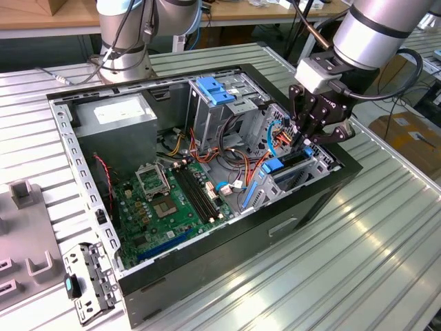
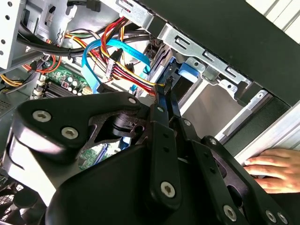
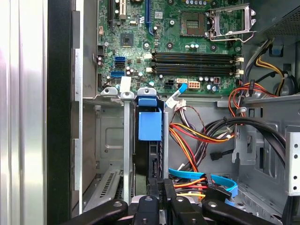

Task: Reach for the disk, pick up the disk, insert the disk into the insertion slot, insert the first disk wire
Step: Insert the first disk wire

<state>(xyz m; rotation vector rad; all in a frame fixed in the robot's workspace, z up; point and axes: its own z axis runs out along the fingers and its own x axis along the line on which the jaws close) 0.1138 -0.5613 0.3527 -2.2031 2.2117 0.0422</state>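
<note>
black tool being seen closed, pinching a wire connector | blue-framed dark rectangular disk sitting seated in the grey sheet-metal insertion slot | wire insertion being judged unfinished

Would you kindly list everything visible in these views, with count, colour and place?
Computer case: one, black, open, on the ribbed metal table.
Motherboard: one, green, on the case floor.
Power supply: one, grey, far corner of the case.
Taller cage: one, grey with blue cap, behind the motherboard.
Insertion slot: one, grey perforated cage, beside the case's black wall.
Disk: one, dark with blue carrier, seated in the cage.
Wires: a bundle, red, orange, yellow, black, plus flat blue cables, next to the disk.
Bracket: one, grey, on the table at the exterior view's left.
Hand: one, a person's, resting on the table edge.
Gripper: one, black, at the wires beside the disk.
</note>
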